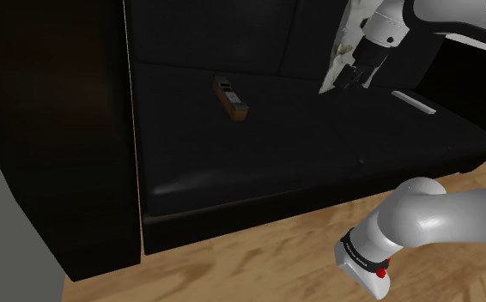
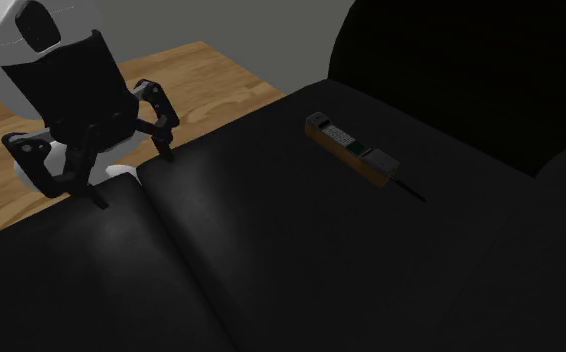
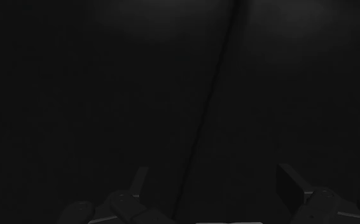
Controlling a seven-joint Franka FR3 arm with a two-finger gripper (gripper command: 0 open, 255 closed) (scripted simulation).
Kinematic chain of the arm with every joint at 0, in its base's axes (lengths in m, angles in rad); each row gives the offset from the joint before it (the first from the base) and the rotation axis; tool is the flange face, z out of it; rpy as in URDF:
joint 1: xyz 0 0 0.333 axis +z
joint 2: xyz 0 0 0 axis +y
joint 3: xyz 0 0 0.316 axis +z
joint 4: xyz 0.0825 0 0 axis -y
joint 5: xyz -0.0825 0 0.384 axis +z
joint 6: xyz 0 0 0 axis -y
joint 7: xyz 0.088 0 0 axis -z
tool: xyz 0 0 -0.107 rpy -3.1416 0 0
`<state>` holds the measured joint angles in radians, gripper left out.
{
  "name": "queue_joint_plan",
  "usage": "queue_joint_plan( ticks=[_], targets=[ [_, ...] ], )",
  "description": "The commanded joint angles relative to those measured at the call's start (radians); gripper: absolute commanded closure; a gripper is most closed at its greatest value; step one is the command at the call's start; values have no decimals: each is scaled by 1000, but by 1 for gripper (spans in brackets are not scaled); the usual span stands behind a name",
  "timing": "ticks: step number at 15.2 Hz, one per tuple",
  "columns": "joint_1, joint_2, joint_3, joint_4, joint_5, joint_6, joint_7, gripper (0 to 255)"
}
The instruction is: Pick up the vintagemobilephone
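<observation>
Two black fingers of the gripper [image 3: 217, 184] stand apart in the wrist view, nothing between them. Beyond them you get the black sofa [image 3: 96, 95] and a dark seam [image 3: 212, 114] between cushions.

The second exterior view confirms it: gripper [image 2: 134, 175] spread wide, tips just above the seat near that seam [image 2: 186, 250], empty.

The vintagemobilephone [image 2: 354, 148] lies flat on the sofa seat [image 2: 391, 270], well apart from the gripper. This view gives you the detail: brown body, dark face with a grey keypad, and a thin antenna [image 2: 411, 189] off one end. The long axis runs from the second exterior view's upper left to its lower right, and the antenna end points lower right, away from the gripper.

In the shoulder view the phone [image 1: 230, 97] is a small brown bar towards the back of the seat [image 1: 276, 146], to the view's left of the gripper [image 1: 355, 81]. I can't make out the antenna here. This view adds a flat white bar [image 1: 414, 102] on the seat just right of the gripper, plus the wood floor [image 1: 258, 257].

Writing: white letters "FRA" on the arm [image 1: 422, 223], cut off at the shoulder view's top right edge. No text is readable on the phone.
</observation>
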<state>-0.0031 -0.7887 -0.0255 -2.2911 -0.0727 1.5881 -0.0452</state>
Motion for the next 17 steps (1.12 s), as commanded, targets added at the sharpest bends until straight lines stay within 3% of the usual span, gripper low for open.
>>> queue_joint_plan(
  ticks=[1, 10, 17],
  targets=[
    [0, 0, 0, 0, 0, 0, 0, 0],
    [22, 225, 175, 137, 98, 57, 262, 0],
    [26, 451, 296, 322, 116, 81, 464, 0]
  ],
)
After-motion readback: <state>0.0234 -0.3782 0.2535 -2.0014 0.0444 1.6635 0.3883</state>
